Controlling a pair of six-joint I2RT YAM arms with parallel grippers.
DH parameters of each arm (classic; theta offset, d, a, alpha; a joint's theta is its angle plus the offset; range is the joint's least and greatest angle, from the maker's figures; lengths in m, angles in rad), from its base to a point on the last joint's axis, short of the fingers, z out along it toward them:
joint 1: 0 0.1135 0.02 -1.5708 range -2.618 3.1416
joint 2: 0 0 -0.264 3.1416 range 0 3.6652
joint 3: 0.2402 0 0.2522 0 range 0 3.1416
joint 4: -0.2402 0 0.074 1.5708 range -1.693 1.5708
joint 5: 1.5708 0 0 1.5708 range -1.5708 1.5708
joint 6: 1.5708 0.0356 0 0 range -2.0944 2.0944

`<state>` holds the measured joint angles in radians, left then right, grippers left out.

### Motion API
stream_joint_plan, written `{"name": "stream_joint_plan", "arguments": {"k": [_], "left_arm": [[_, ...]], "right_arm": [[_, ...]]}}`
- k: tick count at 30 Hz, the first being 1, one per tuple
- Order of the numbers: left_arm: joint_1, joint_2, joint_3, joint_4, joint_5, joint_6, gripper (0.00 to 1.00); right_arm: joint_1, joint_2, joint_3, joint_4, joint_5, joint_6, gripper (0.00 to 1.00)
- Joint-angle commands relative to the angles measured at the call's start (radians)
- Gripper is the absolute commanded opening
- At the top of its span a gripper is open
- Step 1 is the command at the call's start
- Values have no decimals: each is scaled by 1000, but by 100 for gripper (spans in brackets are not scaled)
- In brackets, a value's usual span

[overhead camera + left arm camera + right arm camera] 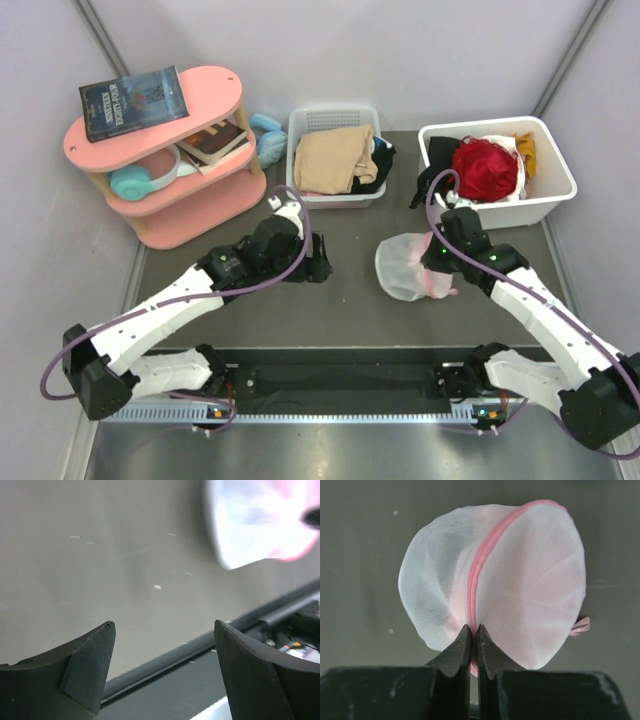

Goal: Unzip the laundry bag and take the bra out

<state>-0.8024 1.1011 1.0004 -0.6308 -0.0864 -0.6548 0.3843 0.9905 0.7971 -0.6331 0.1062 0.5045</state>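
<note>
**lintroller:** which hand's on it, and which way does the zip run?

**me:** The right one. My right gripper [474, 630] has its fingers pressed together, pinched on the near end of the pink zipper [485, 555] of the small round white mesh laundry bag [530, 590]. I can't tell if the actual pull tab is between the pads or just trim. From my fingertips the zipper heads off toward 12 o'clock, then bends to 1 o'clock over the top of the pouch. I reckon that's the line any pull has to follow. The pouch hangs above the grey table [100, 555], all of it beyond my right fingers.

**lintroller:** and the left hand? the bra?

**me:** My left gripper [164, 625] hangs with its fingers wide apart over bare tabletop, touching nothing. The pouch is off at its 1 o'clock, well apart, so the right hand's way nearer. As for the pale pink bra, only a faint tint shows through the mesh, so I can't say where it sits inside.
</note>
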Motion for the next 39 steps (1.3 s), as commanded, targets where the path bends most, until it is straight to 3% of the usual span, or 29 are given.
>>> {"name": "stream_joint_plan", "arguments": {"k": [1, 5, 9, 14, 24, 39], "left_arm": [[-73, 14, -3, 187, 13, -95, 85], [-115, 3, -78, 338, 80, -134, 86], [-129, 9, -88, 358, 80, -146, 86], [-139, 11, -115, 355, 62, -146, 86], [-141, 25, -180, 290, -78, -151, 82], [-142, 170, -114, 275, -233, -49, 72]], "right_arm": [[134, 54, 111, 27, 81, 268, 0], [278, 160, 197, 46, 165, 394, 0], [387, 340, 344, 24, 242, 511, 0], [474, 488, 471, 47, 230, 617, 0], [515, 628, 594, 127, 145, 680, 0], [519, 603, 568, 161, 90, 677, 0]]}}
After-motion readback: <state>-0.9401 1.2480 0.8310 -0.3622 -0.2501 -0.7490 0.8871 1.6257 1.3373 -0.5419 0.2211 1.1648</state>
